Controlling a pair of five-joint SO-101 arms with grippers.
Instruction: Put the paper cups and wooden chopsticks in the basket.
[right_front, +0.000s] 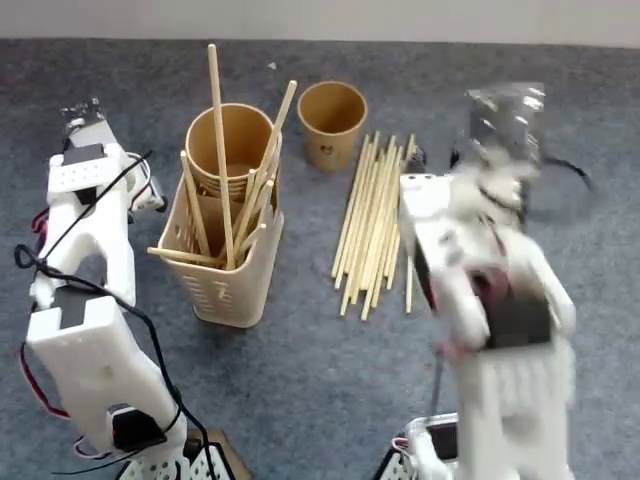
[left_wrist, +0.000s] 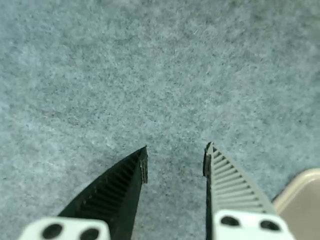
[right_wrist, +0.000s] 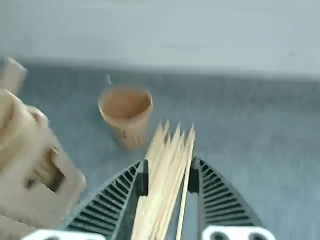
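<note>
step, seemingly: gathering chopsticks (right_front: 372, 225) lying centre-right | right hand (right_wrist: 168, 175) still high, approaching them, spread apart | left hand (left_wrist: 175, 160) hovering apart over desk (left_wrist: 150, 60) | next probably needing: clamping, lifting toward basket (right_front: 225, 290) centre-left; cup (right_front: 331, 122) waiting upper centre

text: none legible | paper cup (right_front: 331, 122): small mark, unreadable

Overhead cam, close wrist cams; shared cup (right_front: 331, 122)
</note>
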